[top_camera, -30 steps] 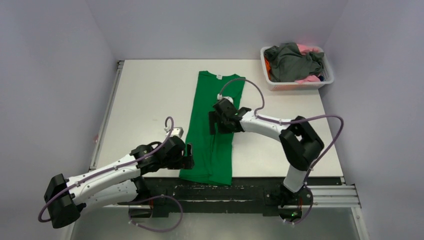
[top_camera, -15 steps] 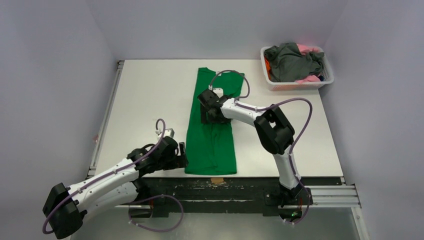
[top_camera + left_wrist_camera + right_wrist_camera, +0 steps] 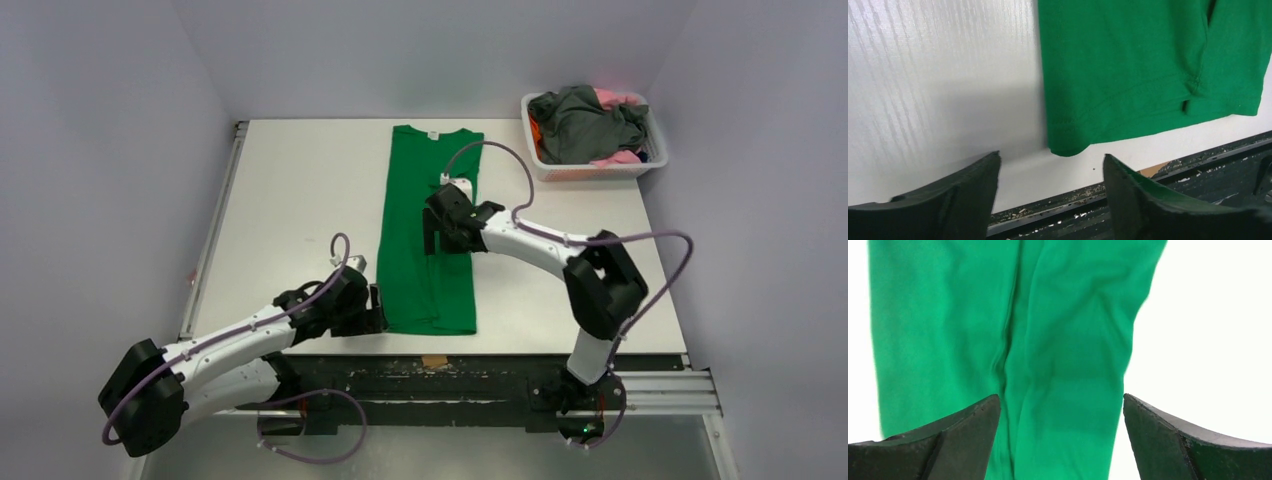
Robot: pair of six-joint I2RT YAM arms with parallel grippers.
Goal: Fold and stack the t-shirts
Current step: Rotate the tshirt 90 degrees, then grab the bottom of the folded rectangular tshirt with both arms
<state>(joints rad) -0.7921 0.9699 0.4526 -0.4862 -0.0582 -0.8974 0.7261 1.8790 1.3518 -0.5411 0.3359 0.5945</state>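
A bright green t-shirt (image 3: 430,240), folded lengthwise into a long strip, lies flat down the middle of the white table (image 3: 300,200). My left gripper (image 3: 377,308) sits low at the strip's near left corner. In the left wrist view it (image 3: 1052,159) is open, with the hem corner of the green shirt (image 3: 1128,65) just ahead of the fingertips and nothing between them. My right gripper (image 3: 434,238) hovers open over the strip's middle; in the right wrist view it (image 3: 1060,400) straddles the green shirt (image 3: 1068,340) without touching it. Dark grey (image 3: 585,125), pink (image 3: 615,98) and orange (image 3: 536,130) t-shirts lie heaped in the basket.
The white slatted basket (image 3: 590,172) stands at the table's far right corner. A dark metal rail (image 3: 450,375) runs along the near edge, just in front of the shirt's hem; the rail (image 3: 1198,165) also shows in the left wrist view. Grey walls close in both sides.
The green shirt has slid away from the near edge and now lies straighter. The right gripper swung left, then back over its middle. The left gripper stayed by the near left corner.
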